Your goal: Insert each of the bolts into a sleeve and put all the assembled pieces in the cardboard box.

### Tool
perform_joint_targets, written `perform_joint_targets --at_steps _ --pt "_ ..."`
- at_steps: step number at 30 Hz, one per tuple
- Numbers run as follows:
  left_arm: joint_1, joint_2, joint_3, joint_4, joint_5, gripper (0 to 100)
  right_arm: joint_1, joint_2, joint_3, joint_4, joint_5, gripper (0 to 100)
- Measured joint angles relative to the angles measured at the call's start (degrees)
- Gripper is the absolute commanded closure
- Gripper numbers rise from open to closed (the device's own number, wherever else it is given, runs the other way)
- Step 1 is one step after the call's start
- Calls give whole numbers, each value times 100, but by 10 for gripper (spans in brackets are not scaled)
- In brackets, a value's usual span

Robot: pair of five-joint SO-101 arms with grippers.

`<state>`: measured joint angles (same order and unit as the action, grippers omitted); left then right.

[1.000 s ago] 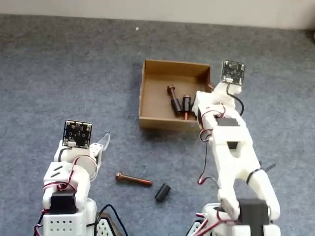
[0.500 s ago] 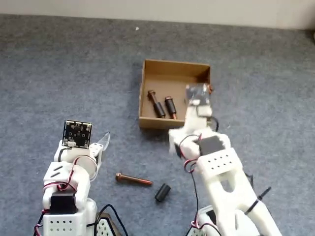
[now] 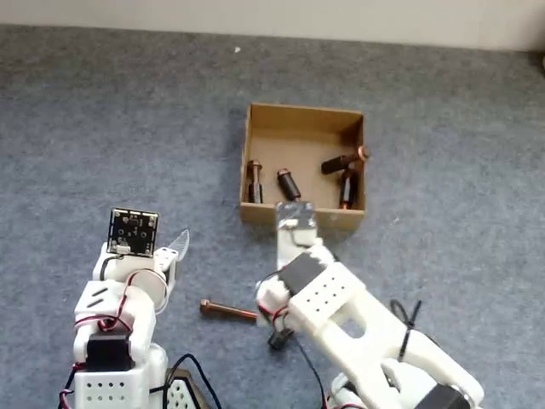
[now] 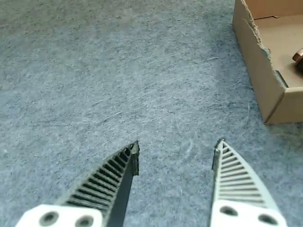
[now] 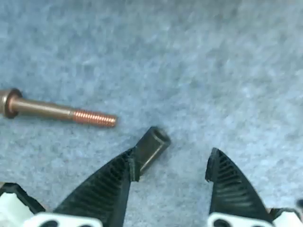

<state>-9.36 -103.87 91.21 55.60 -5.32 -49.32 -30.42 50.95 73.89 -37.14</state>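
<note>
Both my pairs of jaws stand part open. My right gripper (image 5: 173, 163) has the sleeve (image 5: 151, 149) at one fingertip, the bolt (image 5: 57, 111) just beyond; my left gripper (image 4: 178, 146) hangs over carpet (image 4: 94, 71).

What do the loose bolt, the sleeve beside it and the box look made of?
Bolt: metal, copper-toned, judging by its sheen and cut thread. Sleeve: dark, matte, hollow tube; plastic or blackened metal, cannot tell. Box: plain brown cardboard with a ragged rim edge.
</note>
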Motion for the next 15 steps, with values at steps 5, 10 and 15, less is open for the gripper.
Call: perform_joint_targets --at_steps 5,10,15 --pt "-193 0 0 -26 0 738 -659 527 0 -158 -668 788" --pt "-211 0 0 -26 0 738 -853 1433 -62 -571 -844 789" --pt "-211 0 0 -26 0 738 -862 2145 -132 -888 -844 906"
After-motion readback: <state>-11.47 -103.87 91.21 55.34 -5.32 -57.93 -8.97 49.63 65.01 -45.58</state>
